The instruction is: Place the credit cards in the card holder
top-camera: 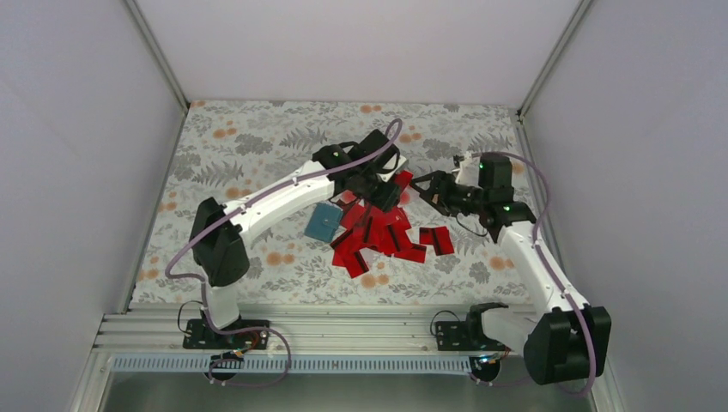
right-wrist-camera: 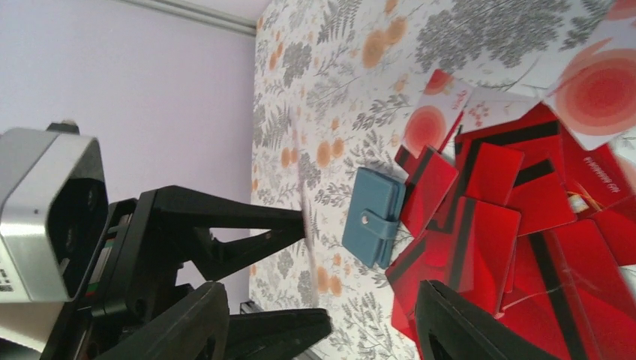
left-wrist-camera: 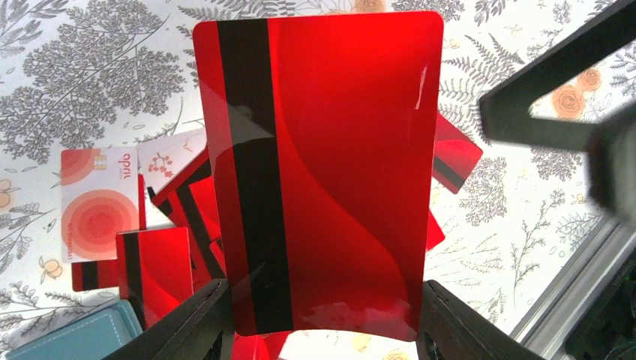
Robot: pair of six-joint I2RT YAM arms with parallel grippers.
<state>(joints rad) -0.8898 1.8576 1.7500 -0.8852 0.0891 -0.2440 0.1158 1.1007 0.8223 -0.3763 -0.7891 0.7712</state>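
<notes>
You are at the very start: no card can be seen inside the card holder (right-wrist-camera: 373,217), and it looks shut, with its snap tab folded over the right edge. It will have to be opened before anything can go in.

One red card (left-wrist-camera: 322,172) is off the tabletop (top-camera: 249,137). Your left fingers (left-wrist-camera: 191,326) are closed on its lower end and hold it upright, with the black stripe running down its left side in the left wrist view. It looks flat, glossy and unbent.

Your right fingers (right-wrist-camera: 465,322) are spread apart with nothing between them. They hover near the raised card without touching it, and I judge they are lining up to take or steady it.

The other cards (top-camera: 378,239) lie in a loose, overlapping heap around the middle of the tabletop, roughly midway between its near and far edges. Most lie stripe side up, and a few show a pale face with pink rings.

The card holder is a small teal-blue wallet lying flat at the left edge of the heap. A red card is right against its side, but whether that card overlaps it I cannot tell.

All the loading is left to do, this raised card included.
</notes>
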